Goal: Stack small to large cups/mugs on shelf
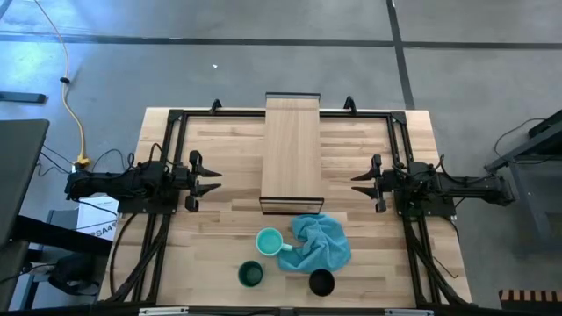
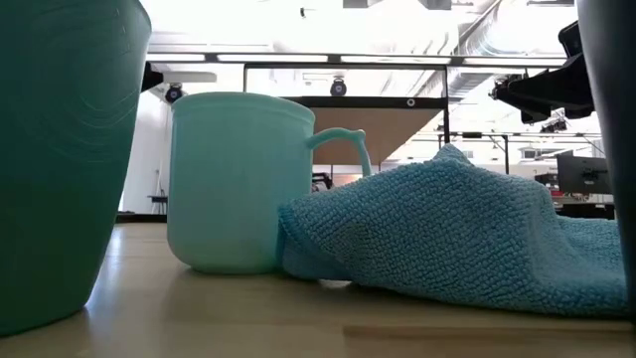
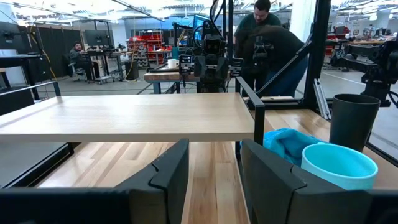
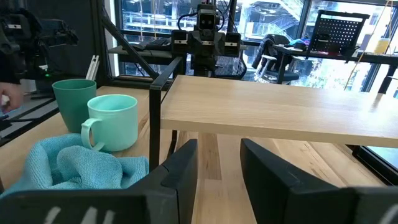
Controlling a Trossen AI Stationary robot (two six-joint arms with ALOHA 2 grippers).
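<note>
**benchrat:** Both sets of jaws are spread and holding nothing. The left gripper (image 1: pixel 213 178) and right gripper (image 1: pixel 358 182) wait on either side of the shelf (image 1: pixel 292 149), which has no cups on it yet. All three sit near the tabletop's (image 1: pixel 219 237) front edge: turquoise mug (image 1: pixel 270 240), dark green cup (image 1: pixel 250 275), black cup (image 1: pixel 321 282).

**mugwump:** I'd worry about the fluffy blue cloth (image 1: pixel 320 243). It's bunched against the mug's handle side and could snag a finger. Those smooth round walls could slip in a pinch, too.
</note>
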